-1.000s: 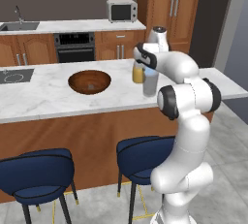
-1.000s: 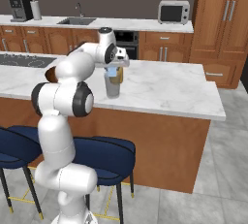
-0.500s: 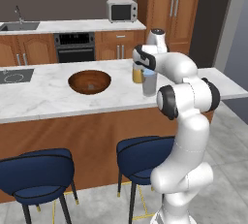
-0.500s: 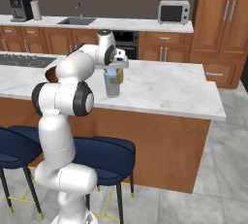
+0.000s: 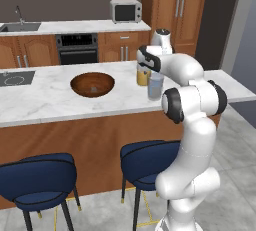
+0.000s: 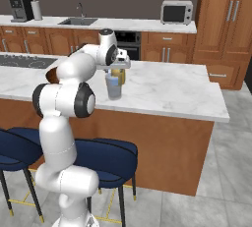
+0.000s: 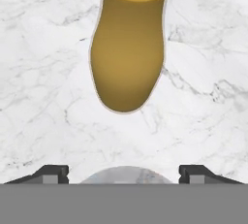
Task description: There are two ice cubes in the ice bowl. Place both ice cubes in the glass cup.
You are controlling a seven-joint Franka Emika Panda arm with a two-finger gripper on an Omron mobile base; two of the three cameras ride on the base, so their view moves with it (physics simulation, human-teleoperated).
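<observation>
left base view: clear greyish glass cup [image 5: 155, 86] upright beside yellow bottle [image 5: 143, 77].

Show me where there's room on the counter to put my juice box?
Bare marble lies between the ice bowl and the glass cup, and right of the cup toward the counter's end. It's crowded where the yellow bottle stands beside the cup.

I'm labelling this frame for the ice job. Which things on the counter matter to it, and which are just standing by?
Part of the job:
ice bowl
glass cup, below the gripper, whose fingers stand apart with nothing visible between them

Just there:
yellow-orange bottle, right behind the cup
microwave
coffee machine
blue stools
</observation>
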